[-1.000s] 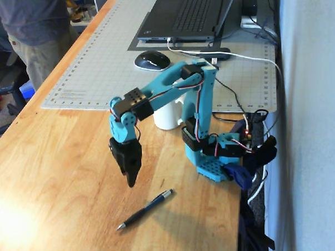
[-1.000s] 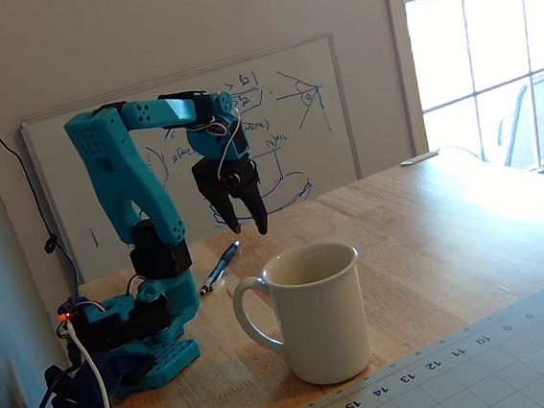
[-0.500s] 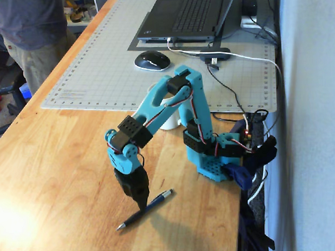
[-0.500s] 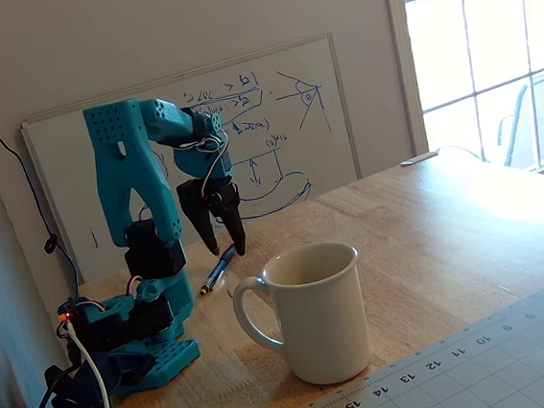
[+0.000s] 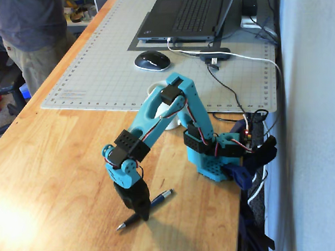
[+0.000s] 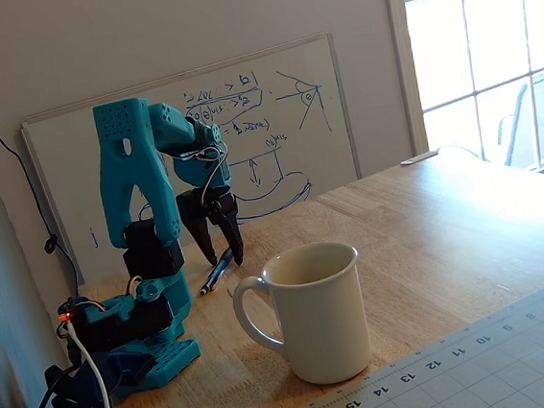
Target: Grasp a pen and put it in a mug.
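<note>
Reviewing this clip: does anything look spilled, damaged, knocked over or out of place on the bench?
Nothing stands out. The mug stands upright and looks empty, the pen lies flat on the wooden table under the gripper, and the mouse and laptop sit on the cutting mat.

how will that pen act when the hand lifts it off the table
The pen looks slim and stiff, so probably light and unbending. The hand straddles it near its middle, so it should stay roughly level. Its round barrel could roll on the table.
</note>
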`<act>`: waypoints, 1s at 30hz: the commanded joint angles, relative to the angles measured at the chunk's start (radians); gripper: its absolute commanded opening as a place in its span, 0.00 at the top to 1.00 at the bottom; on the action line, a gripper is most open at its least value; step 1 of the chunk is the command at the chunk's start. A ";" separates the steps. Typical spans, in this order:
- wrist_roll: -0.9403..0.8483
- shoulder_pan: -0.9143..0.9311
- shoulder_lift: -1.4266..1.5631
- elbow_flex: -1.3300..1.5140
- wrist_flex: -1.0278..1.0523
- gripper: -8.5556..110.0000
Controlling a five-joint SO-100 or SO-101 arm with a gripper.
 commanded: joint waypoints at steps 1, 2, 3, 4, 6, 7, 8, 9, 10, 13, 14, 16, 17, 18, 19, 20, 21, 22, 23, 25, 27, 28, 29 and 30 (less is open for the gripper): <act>0.011 -0.008 0.006 -0.061 -0.002 0.78; 0.011 -0.008 0.006 -0.061 -0.002 0.80; 0.011 -0.008 0.006 -0.061 -0.002 0.82; 0.009 -0.008 0.008 -0.061 -0.002 0.84; -0.002 -0.008 0.012 -0.061 -0.002 0.88; -0.002 -0.008 0.015 -0.061 -0.002 0.89; -0.002 -0.008 0.017 -0.061 -0.002 0.91; -0.002 -0.005 0.018 -0.061 -0.002 0.92; -0.002 -0.003 0.018 -0.061 -0.002 0.93; -0.002 0.000 0.021 -0.061 -0.002 0.93; -0.002 0.000 0.029 -0.061 -0.002 0.92; -0.003 0.002 0.077 -0.055 -0.003 0.92; -0.005 0.005 0.106 -0.052 -0.008 0.92; -0.005 0.008 0.137 -0.048 -0.021 0.92; -0.005 0.018 0.169 -0.041 -0.049 0.92; -0.005 0.037 0.199 -0.037 -0.087 0.92; -0.005 0.055 0.229 -0.025 -0.137 0.92; -0.005 0.071 0.256 -0.005 -0.190 0.92; -0.006 0.089 0.287 0.020 -0.253 0.92; -0.006 0.118 0.354 0.077 -0.394 0.92; -0.006 0.158 0.419 0.130 -0.543 0.92; -0.006 0.184 0.451 0.155 -0.603 0.92; -0.006 0.213 0.486 0.178 -0.661 0.92; -0.006 0.244 0.520 0.198 -0.715 0.92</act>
